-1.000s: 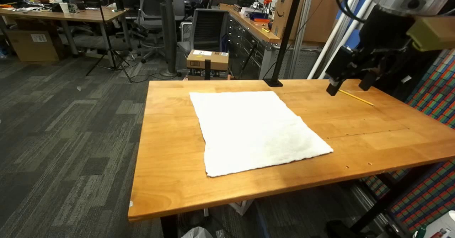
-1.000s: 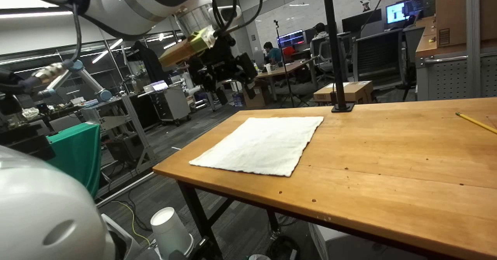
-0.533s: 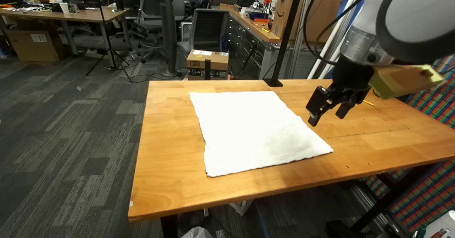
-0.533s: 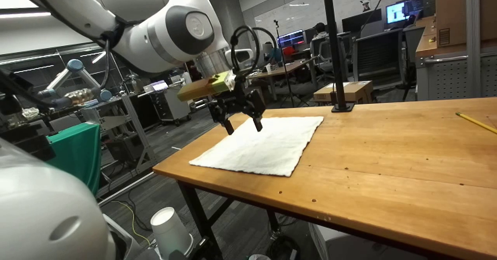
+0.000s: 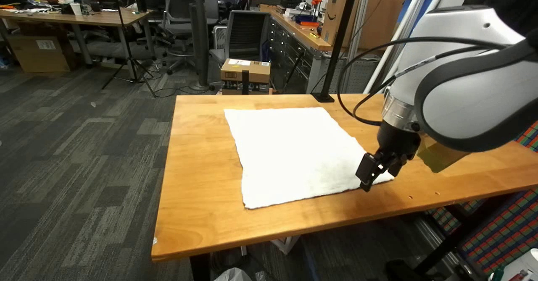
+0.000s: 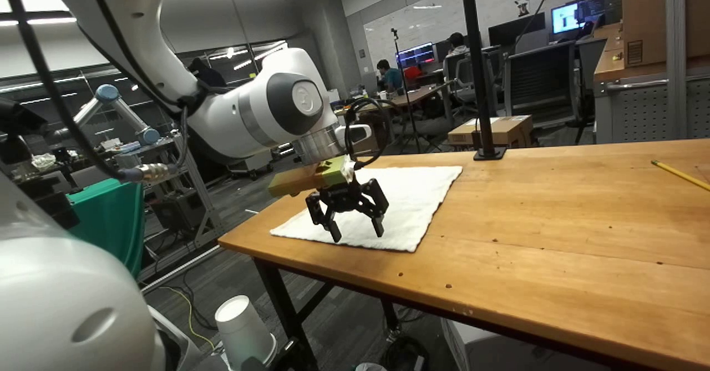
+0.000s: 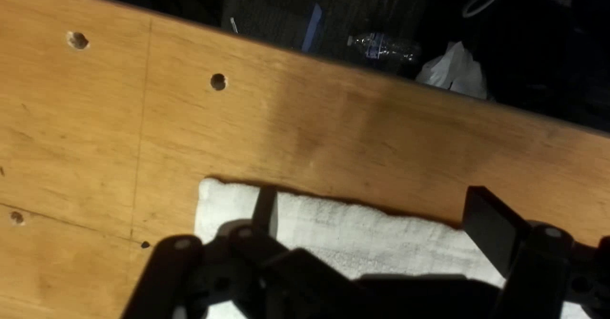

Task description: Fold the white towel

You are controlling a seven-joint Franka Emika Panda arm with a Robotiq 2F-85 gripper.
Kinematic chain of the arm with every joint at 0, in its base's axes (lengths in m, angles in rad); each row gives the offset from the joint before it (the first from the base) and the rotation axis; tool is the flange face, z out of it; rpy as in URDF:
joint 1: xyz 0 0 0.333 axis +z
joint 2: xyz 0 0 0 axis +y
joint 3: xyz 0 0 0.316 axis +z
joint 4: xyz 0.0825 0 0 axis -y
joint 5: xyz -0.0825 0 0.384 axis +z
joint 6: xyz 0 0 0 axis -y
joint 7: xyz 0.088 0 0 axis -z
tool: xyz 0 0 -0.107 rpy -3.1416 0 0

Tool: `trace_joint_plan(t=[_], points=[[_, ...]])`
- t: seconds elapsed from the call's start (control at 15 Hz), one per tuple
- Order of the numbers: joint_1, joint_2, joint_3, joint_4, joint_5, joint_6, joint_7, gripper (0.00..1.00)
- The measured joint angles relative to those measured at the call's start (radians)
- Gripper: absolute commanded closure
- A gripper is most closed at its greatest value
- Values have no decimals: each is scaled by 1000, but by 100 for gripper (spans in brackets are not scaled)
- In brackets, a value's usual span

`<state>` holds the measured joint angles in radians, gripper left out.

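One white towel (image 5: 290, 155) lies flat and unfolded on the wooden desk (image 5: 197, 188), and the tool (image 6: 358, 234) points down at the towel's near border in both exterior views, close to a corner. The tool's two fingers (image 7: 495, 233) stand well apart, with towel and bare desk showing between them in the wrist view, though whether either tip touches the towel I cannot tell. Well apart from the towel, a yellow pencil (image 6: 679, 175) rests on the desk, and a black post (image 6: 478, 71) stands at the desk's far edge, near the towel's far corner in both exterior views.
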<state>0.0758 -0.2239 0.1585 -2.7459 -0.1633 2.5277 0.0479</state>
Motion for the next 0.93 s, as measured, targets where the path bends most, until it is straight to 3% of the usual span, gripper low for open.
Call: trace_joint_plan(t=[0.53,0.93], points=[[-40,88,0,29,-262,24,210,0],[-45,162,-28,43,-248,112,241,0]])
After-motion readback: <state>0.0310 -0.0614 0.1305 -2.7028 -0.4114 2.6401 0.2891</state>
